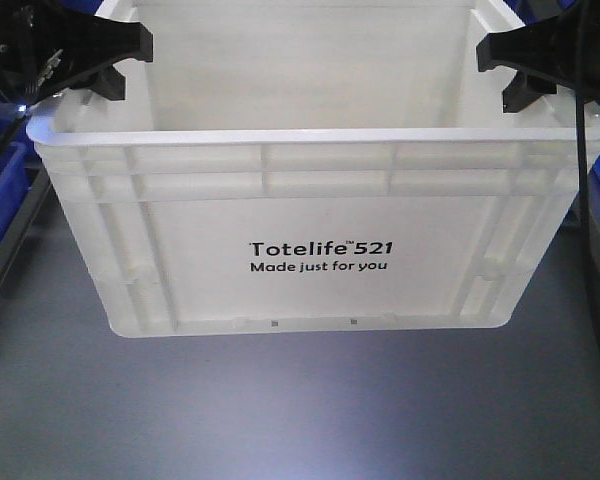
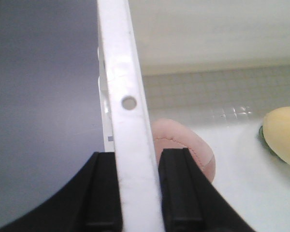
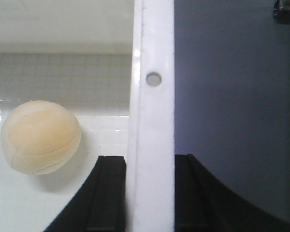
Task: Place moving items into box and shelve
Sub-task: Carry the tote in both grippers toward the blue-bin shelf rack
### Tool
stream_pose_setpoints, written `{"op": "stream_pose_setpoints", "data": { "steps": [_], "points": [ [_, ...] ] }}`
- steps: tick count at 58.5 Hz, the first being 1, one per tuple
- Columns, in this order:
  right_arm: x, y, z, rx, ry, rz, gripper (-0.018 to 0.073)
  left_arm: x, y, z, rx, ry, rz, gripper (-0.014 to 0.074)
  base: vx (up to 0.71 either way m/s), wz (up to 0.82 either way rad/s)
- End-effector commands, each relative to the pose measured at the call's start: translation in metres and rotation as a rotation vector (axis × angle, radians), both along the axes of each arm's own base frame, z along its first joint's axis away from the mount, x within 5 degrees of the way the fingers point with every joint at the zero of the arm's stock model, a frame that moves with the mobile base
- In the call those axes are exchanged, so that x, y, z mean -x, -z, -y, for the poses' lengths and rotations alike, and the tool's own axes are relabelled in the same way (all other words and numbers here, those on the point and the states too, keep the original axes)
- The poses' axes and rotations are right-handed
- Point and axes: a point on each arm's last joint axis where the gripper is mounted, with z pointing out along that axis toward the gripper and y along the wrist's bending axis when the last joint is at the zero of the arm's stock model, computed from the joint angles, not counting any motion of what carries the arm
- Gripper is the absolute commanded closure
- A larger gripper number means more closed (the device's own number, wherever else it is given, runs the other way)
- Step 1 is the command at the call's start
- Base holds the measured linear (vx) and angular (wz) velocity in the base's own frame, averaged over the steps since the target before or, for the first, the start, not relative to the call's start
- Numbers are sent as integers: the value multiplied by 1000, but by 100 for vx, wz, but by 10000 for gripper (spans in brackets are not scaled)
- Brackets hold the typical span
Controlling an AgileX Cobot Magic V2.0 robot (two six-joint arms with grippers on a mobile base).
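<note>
Both moving items lie in the box (image 1: pixel 320 250). The pinkish-brown ball (image 2: pixel 181 135) sits on the box floor close to the left wall. The pale yellow ball (image 3: pixel 41 137) is on the floor toward the right wall.

- Left gripper (image 1: pixel 115 65): fingers (image 2: pixel 104 193) clamped on the left rim, one outside and one inside.
- Right gripper (image 1: pixel 510 70): fingers (image 3: pixel 108 193) clamped the same way on the right rim.
- The box is level, with its printed side facing the robot. Grey surface (image 1: pixel 300 420) lies below it. I cannot tell whether the base rests on it or is just clear of it.
- Blue bins (image 1: pixel 0 190) sit at the edges.

My read is that loading is done and the carry to the shelf is in hand. The next move calls for both arms to travel together at matched height. A tilt would roll the balls, and uneven pull could slip a rim out of its grip.
</note>
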Motion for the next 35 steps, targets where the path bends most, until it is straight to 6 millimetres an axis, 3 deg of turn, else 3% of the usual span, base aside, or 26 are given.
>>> {"op": "stream_pose_setpoints", "data": {
  "steps": [1, 35],
  "points": [
    [6, -30, 13, 63, 15, 181, 560, 7, -36, -10, -9, 0, 217, 597, 46, -49],
    [6, -30, 13, 63, 15, 180, 560, 7, -36, -10, -9, 0, 216, 597, 52, -31]
  ]
}}
